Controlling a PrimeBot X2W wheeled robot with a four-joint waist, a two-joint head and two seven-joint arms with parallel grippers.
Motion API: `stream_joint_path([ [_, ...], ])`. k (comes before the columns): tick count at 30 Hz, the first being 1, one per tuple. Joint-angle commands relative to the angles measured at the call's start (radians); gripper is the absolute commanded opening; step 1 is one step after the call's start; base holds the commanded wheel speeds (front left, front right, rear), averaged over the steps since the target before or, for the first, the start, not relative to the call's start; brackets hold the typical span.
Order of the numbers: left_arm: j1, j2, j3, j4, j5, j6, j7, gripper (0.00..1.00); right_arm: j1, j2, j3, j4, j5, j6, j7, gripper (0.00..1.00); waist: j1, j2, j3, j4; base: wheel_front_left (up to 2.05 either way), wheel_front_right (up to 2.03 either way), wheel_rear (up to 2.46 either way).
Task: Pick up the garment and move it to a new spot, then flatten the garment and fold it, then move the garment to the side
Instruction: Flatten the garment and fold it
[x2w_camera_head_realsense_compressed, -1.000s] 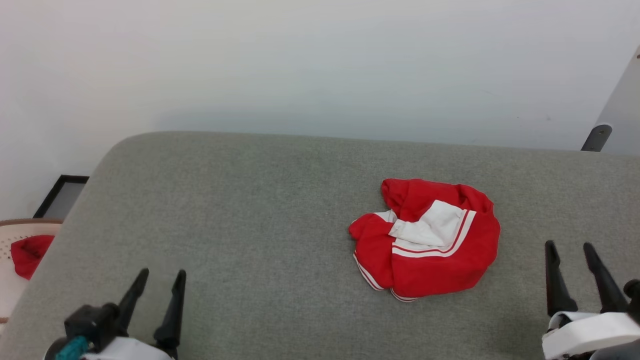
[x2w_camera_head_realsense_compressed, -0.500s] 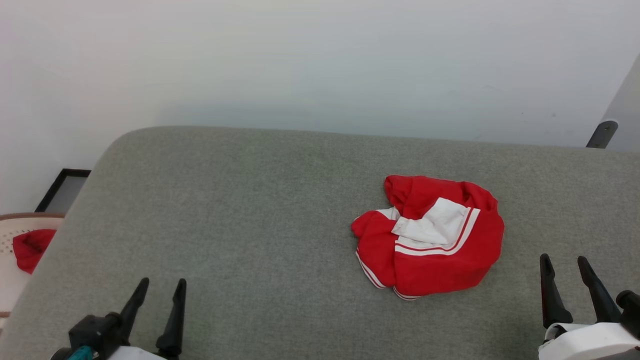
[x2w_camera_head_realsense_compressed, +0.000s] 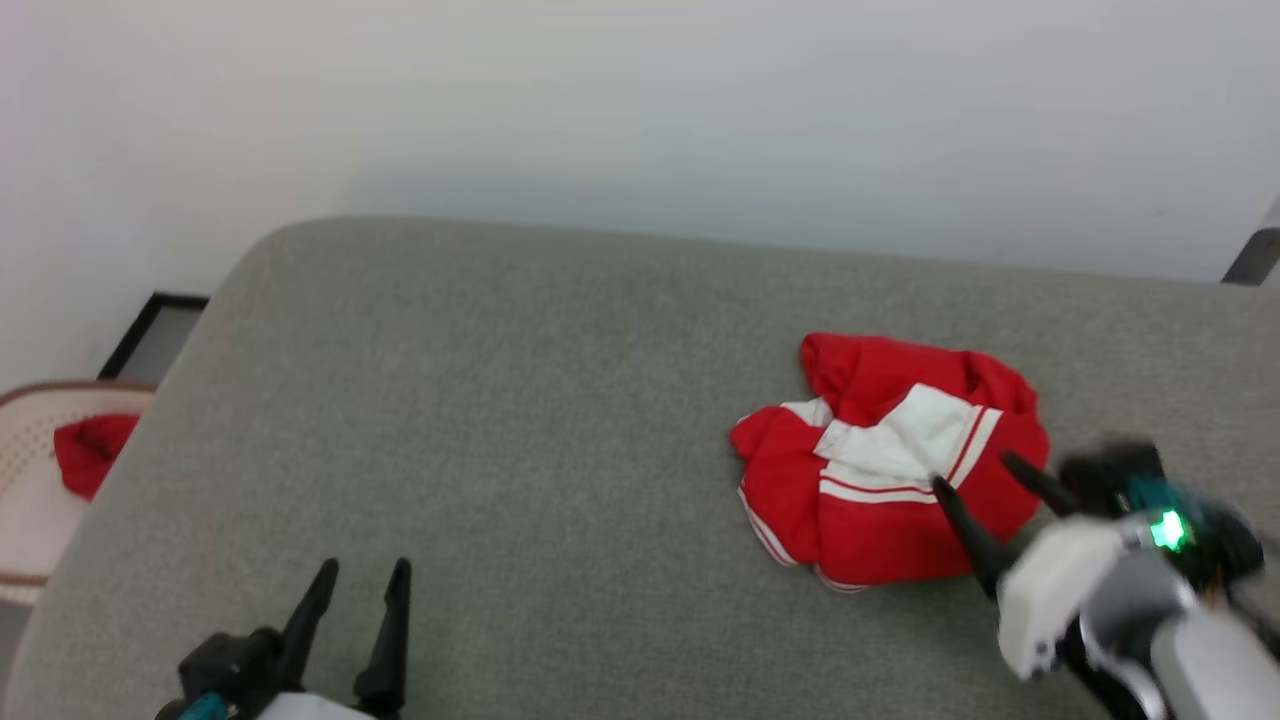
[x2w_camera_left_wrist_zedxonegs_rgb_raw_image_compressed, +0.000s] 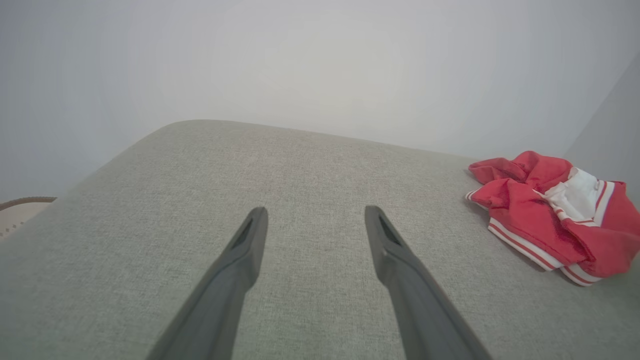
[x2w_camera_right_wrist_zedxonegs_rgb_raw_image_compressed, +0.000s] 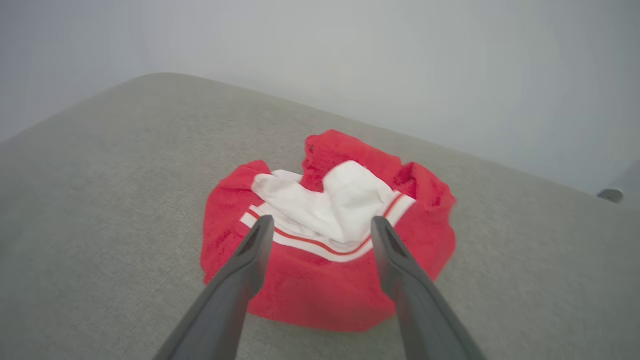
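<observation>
The right pincer (x2w_camera_right_wrist_zedxonegs_rgb_raw_image_compressed: 322, 222), spread wide, hovers over the near edge of the crumpled bright red jersey shirt with white sleeves and striped trim (x2w_camera_right_wrist_zedxonegs_rgb_raw_image_compressed: 325, 295), which lies toward the right end of the grey padded bench (x2w_camera_head_realsense_compressed: 500, 400). Soft, light and limp, it should bunch readily; a raised fold at its top looks a fair hold. A second ago this pincer waited near the bench's front edge, clear of the cloth.

right pincer (x2w_camera_head_realsense_compressed: 974, 470): wrist and body blurred; arm cut off at the lower right corner
garment (x2w_camera_head_realsense_compressed: 860, 520): near right part hidden behind that pincer's fingers
left pincer (x2w_camera_head_realsense_compressed: 365, 564): body cut by the bottom edge
basket (x2w_camera_head_realsense_compressed: 60, 390): cut by the left edge
</observation>
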Motion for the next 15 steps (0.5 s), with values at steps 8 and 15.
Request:
stream_joint_path([
  [8, -0.066, -0.057, -0.006, 0.021, 0.017, -0.009, 0.0, 1.0, -0.225, -0.108, 0.201, -0.061, 0.068, -0.001, 0.346, 1.0, 0.0, 0.0, 0.133, 0.07, 0.0, 0.0, 0.0],
  [15, -0.113, -0.084, -0.035, 0.035, -0.007, -0.007, 0.0, 1.0, -0.35, -0.191, 0.35, -0.04, 0.092, -0.001, 0.417, 1.0, 0.0, 0.0, 0.182, 0.109, 0.0, 0.0, 0.0],
])
